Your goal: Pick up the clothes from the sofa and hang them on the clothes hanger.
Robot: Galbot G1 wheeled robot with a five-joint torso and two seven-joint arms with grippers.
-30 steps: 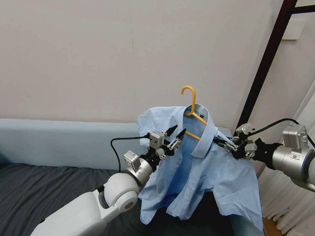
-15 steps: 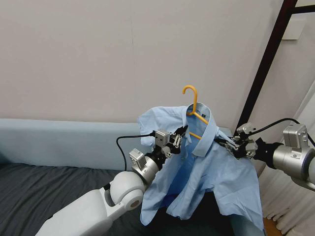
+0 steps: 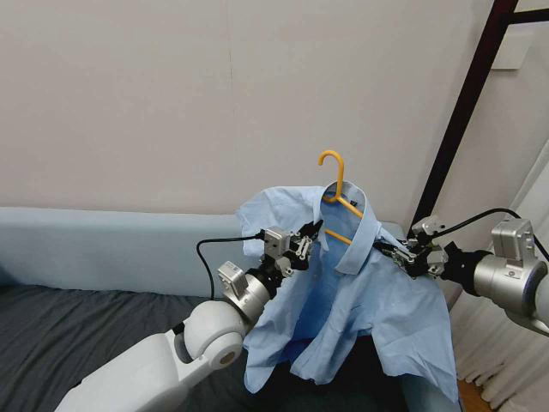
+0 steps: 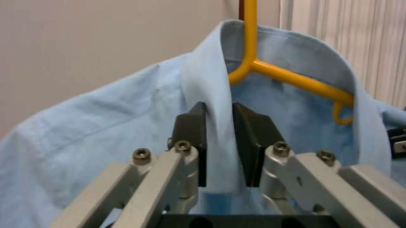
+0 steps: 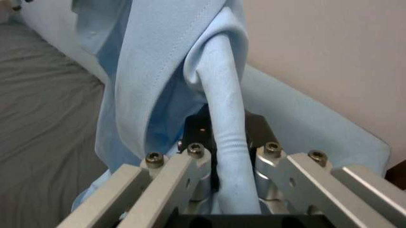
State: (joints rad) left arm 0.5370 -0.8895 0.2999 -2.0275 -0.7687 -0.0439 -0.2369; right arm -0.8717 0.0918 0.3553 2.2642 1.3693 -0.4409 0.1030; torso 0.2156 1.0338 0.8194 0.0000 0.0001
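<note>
Head view: a light blue shirt (image 3: 360,300) hangs on a yellow hanger (image 3: 336,193), held up above the right end of the sofa (image 3: 103,249). The left gripper (image 3: 307,239) meets the collar on the shirt's left side; the right gripper (image 3: 388,254) meets its right shoulder.

Left wrist view: the left gripper (image 4: 219,140) has its dark pads (image 4: 189,142) pinched on the collar edge of the shirt (image 4: 108,118), just below the fork of the hanger (image 4: 251,52).

Right wrist view: the right gripper (image 5: 225,137) is clamped on a rolled fold of the shirt (image 5: 159,52), with the sofa (image 5: 38,99) beneath.
</note>
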